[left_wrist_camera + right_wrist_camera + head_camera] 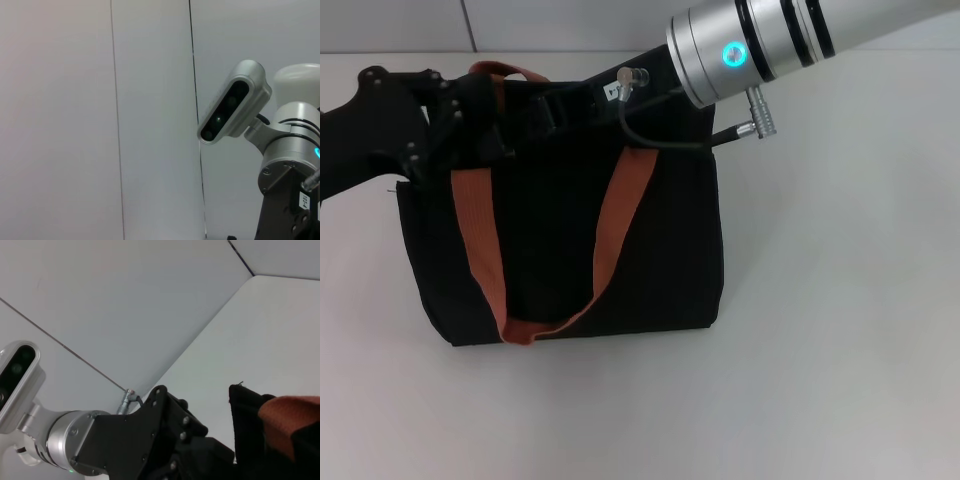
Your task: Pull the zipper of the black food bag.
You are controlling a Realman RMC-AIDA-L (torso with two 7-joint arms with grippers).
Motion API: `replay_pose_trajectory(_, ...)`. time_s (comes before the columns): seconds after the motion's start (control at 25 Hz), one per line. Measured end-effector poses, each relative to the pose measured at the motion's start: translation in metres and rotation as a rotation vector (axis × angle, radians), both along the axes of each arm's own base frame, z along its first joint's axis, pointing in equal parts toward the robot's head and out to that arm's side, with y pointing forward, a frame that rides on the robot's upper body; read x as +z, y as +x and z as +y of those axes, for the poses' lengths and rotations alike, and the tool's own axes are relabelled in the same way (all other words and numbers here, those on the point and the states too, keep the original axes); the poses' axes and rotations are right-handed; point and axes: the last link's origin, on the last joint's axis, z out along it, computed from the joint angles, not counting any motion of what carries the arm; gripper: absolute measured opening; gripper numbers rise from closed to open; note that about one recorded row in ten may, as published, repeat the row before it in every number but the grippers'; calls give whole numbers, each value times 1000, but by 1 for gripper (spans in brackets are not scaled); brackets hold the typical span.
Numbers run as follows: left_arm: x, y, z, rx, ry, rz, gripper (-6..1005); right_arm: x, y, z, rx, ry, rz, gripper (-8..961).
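Reaching from opposite sides, both tools (470, 110) (575, 95) meet atop the black food bag (560, 250).

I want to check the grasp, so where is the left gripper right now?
In the head view the left gripper is at the far left top corner of the black food bag, beside the rust-brown strap.

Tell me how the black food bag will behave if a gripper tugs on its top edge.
The black food bag looks like soft fabric, so its top edge would probably give and fold rather than resist. Its rust-brown strap lies limp over the front, suggesting floppy handles. Standing boxy on the table, it may slide or tip unless the left gripper braces it.
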Motion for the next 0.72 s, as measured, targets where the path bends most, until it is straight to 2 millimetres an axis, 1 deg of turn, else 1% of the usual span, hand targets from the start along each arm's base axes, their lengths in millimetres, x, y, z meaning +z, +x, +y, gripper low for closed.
replay_pose_trajectory(0.28, 6, -10, -10, 22, 13, -17, 76, -1, 0, 3, 2, 21, -5, 404)
replay_pose_trajectory(0.48, 7, -11, -13, 15, 9, -25, 79, -1, 0, 4, 8, 31, -7, 190)
replay_pose_trajectory(0.72, 9, -11, -14, 17, 17, -33, 82, -1, -2, 2, 36, 35, -11, 22)
